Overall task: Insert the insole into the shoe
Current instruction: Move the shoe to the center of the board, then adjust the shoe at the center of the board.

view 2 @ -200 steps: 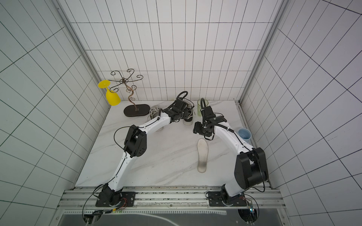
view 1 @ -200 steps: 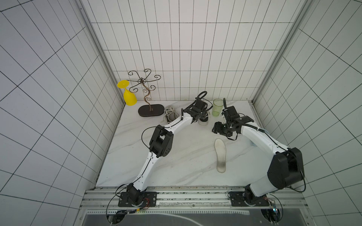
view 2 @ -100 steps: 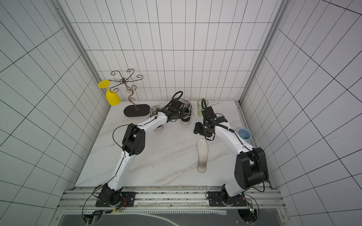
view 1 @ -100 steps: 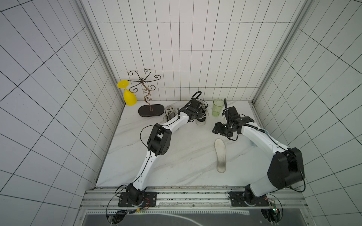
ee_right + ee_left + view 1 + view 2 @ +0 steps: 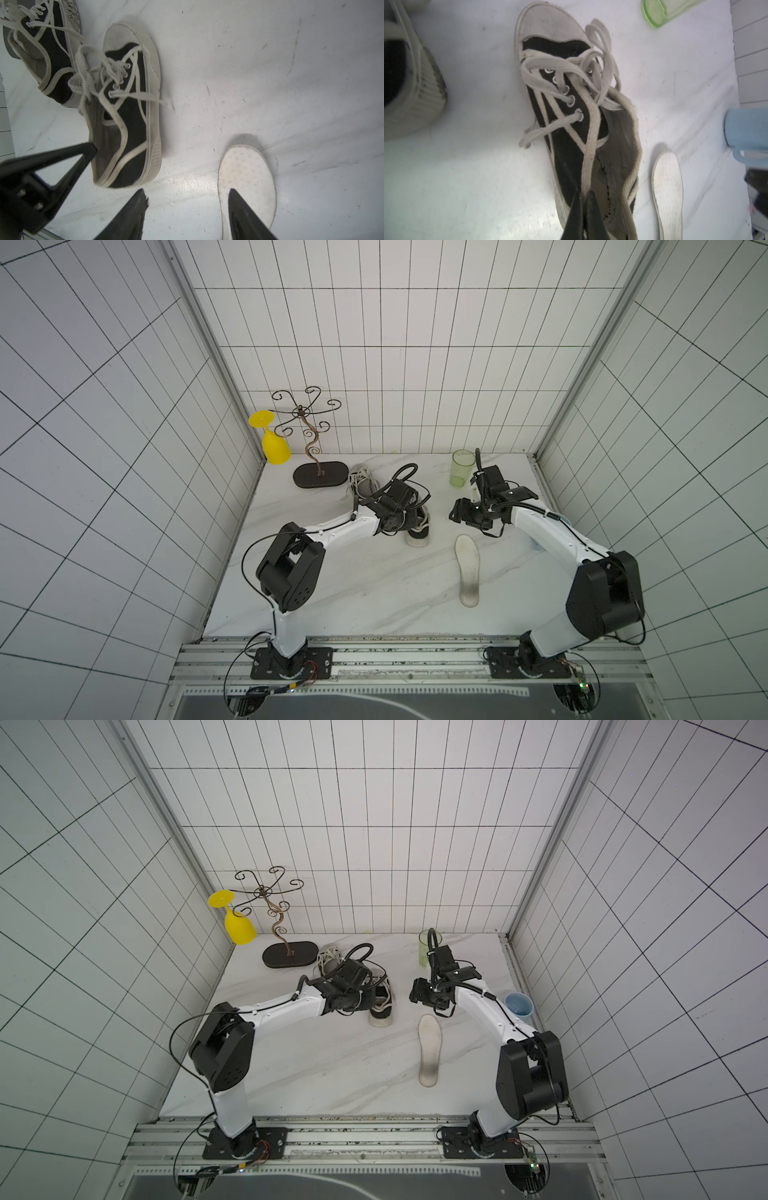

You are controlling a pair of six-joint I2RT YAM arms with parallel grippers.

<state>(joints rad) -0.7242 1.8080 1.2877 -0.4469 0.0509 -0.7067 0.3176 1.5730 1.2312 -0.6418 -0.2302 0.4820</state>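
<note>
The left pincer (image 5: 584, 194) is clamped on the black sneaker (image 5: 566, 128) at its collar trim. In a top view the white insole (image 5: 467, 568) lies flat on the bench (image 5: 353, 593) at the sneaker's 4 o'clock. The right pincer (image 5: 187, 209) gapes empty at the insole's 12 o'clock.

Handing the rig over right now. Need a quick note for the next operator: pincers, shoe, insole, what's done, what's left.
Left pincer: shut on the rim of the black shoe at its opening.
Right pincer: open and empty, above the table between the shoe and the near end of the insole.
Insole: flat on the table beside the shoe, not touching it.
Done: shoe gripped at the opening.
Left: pick up the insole, probably with the right pincer, and slide it into the shoe.
</note>
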